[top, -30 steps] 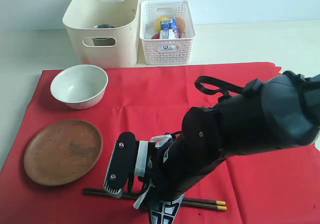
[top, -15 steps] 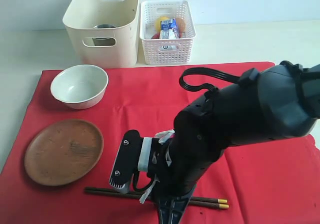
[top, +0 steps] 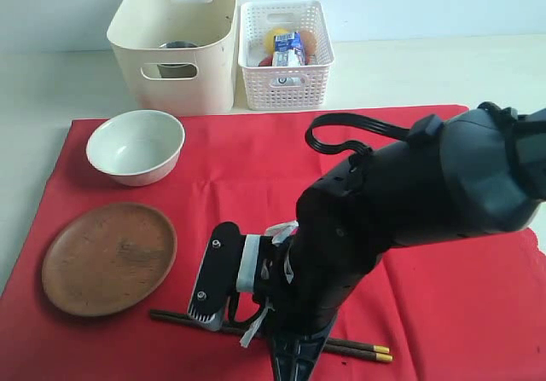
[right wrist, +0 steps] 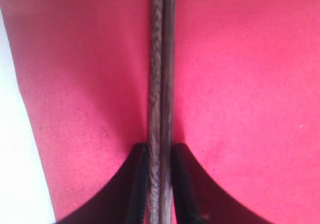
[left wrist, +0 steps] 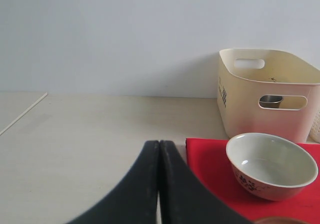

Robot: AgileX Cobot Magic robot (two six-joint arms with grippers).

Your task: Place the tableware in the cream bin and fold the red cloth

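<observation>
My right gripper [right wrist: 161, 151] has shifted sideways and narrowed within the last second. It now clamps the chopsticks [right wrist: 161, 58] side by side between its fingers. They lie on the red cloth [top: 444, 313] near its front edge, slightly skewed from where they lay before. The grasp is not settled yet, so a lift toward the cream bin [top: 136, 57] is not due yet. My left gripper [left wrist: 159, 184] is pressed together, empty.

A pale desk [top: 426, 66] is seen, with most of its near part covered by a red cloth [top: 256, 168] spread out on it. Just behind the cloth's far edge a cream bin [top: 183, 91] is set on the bare desk. A white lattice basket [top: 286, 87] is placed just beside the bin, on its right.
</observation>
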